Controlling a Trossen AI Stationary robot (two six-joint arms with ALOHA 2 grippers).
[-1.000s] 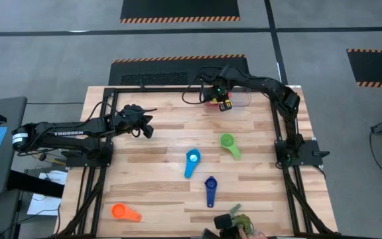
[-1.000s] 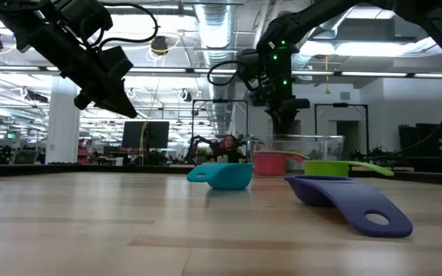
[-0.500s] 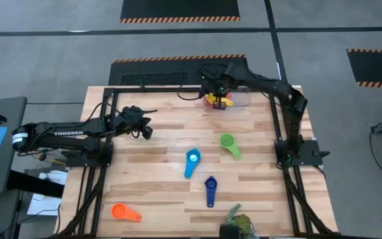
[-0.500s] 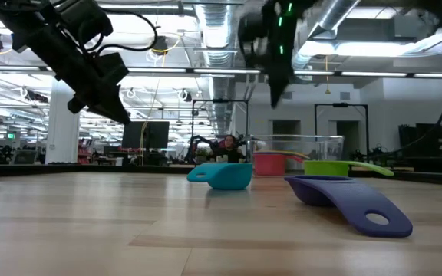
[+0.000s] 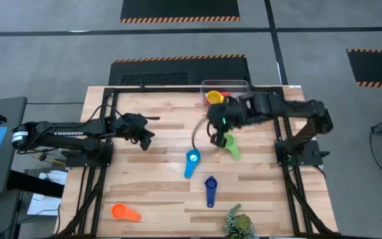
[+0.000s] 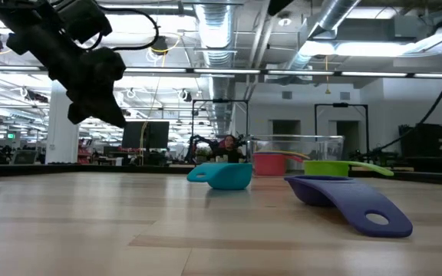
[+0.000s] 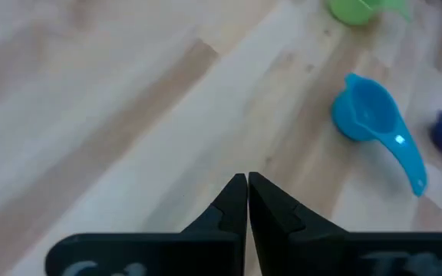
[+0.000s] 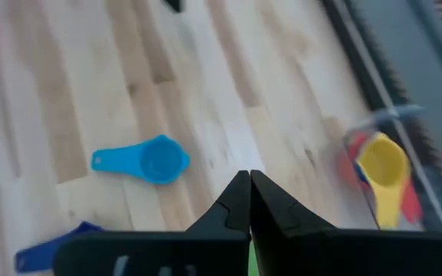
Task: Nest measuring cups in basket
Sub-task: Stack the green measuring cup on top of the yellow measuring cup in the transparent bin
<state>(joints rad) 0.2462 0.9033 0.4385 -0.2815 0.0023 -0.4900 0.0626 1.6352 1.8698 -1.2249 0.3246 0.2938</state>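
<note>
A pale wooden table (image 5: 158,153) fills the middle of the high view, framed by black rails on a grey floor with hazard-striped mats. The clear basket (image 5: 225,92) sits at the upper centre edge of the table, and a yellow cup (image 5: 213,98) lies in it over a red cup (image 5: 226,95); in the right wrist view the yellow cup (image 8: 383,170) shows at the right with red beneath it.

The right gripper (image 5: 216,138) hangs right of centre in the high view, just beside the green cup (image 5: 229,143), and its fingers (image 8: 236,201) are pressed together with nothing between them. The left gripper (image 5: 146,141) hovers over bare wood left of centre, its fingers (image 7: 237,201) also together and empty.

The light blue cup (image 5: 191,161) lies just below centre, handle pointing toward the lower edge. The dark blue cup (image 5: 210,189) lies below and right of it. The orange cup (image 5: 124,212) rests well apart in the lower left. A green leafy plant (image 5: 236,224) sits at the bottom edge.

In the low view the dark blue cup (image 6: 349,203) is nearest at right, the light blue cup (image 6: 222,175) behind it at centre.
</note>
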